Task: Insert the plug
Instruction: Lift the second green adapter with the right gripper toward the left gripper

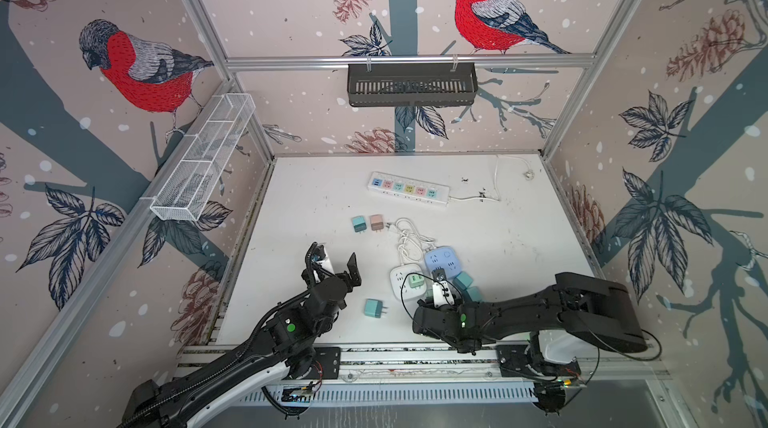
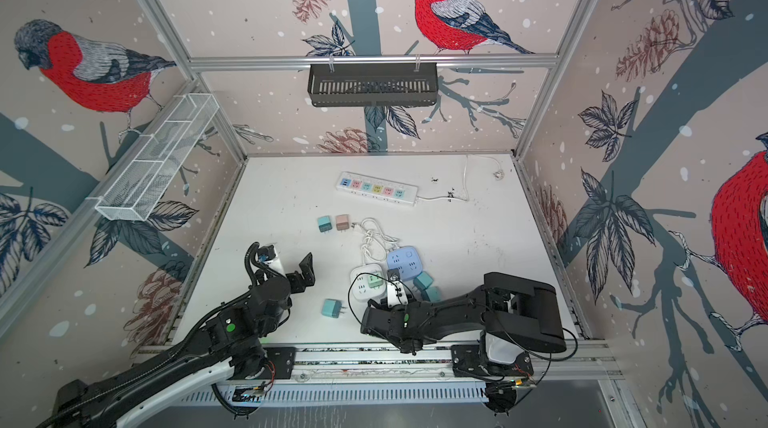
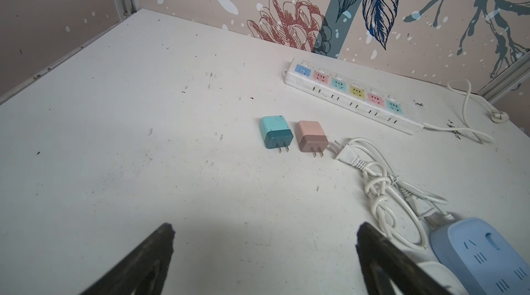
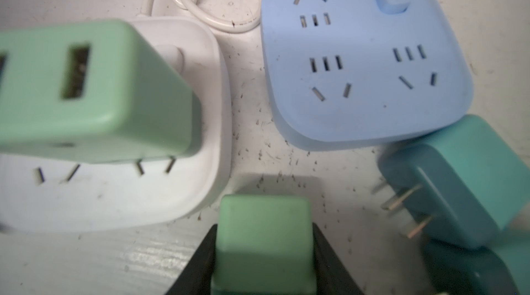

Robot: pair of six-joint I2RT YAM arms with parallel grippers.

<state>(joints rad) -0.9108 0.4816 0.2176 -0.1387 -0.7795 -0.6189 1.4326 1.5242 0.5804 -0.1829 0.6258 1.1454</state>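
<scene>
— When I look from the right wrist, what sits between the fingers of the right gripper (image 4: 263, 232)?
— It is a green plug (image 4: 263, 250). The jaws press on its two sides, so it is clamped. The plug is low over the table (image 4: 86, 265), near the corner of the white socket cube (image 4: 172, 193) and not far from the blue socket cube (image 4: 364, 55). I cannot tell if it touches the table.
— Is the white cube free?
— No, a second green plug (image 4: 86, 87) stands upright in it. A teal plug (image 4: 459, 187) lies on its side just beside the blue cube.
— And the left gripper (image 3: 265, 226)?
— Its jaws are wide apart and nothing is between them. It hovers above a bare part of the table. Farther from it, a turquoise plug (image 3: 276, 133) and a pink plug (image 3: 311, 136) lie side by side, and the long power strip (image 3: 352, 93) lies near the back wall.
</scene>
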